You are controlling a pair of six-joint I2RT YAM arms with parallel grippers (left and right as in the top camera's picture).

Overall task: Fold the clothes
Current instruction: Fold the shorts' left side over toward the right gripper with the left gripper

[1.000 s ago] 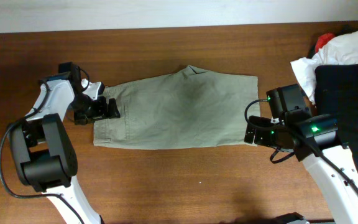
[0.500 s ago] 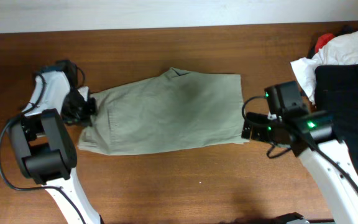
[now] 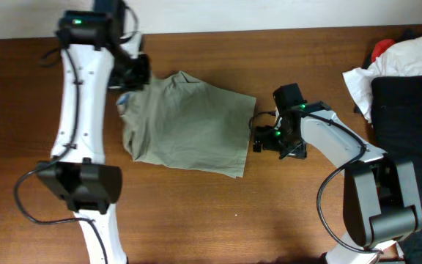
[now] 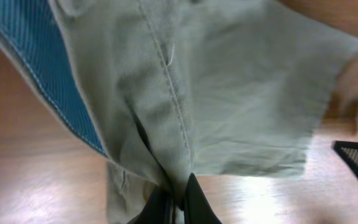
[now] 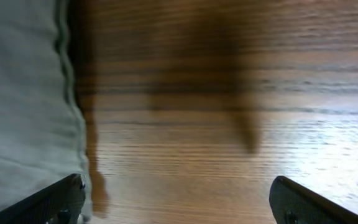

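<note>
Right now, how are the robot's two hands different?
The left gripper is shut, pinching the green shorts; the right gripper is open and holds nothing. The left is at the shorts' back corner; the right is beside their opposite edge. Both are black and close to the shorts.

There are no words, numbers, labels or signs to read in any of the pictures.

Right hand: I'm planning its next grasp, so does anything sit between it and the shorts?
Nothing visible does. The open right hand sits just beside the hem of the shorts, with only bare table between them.
</note>
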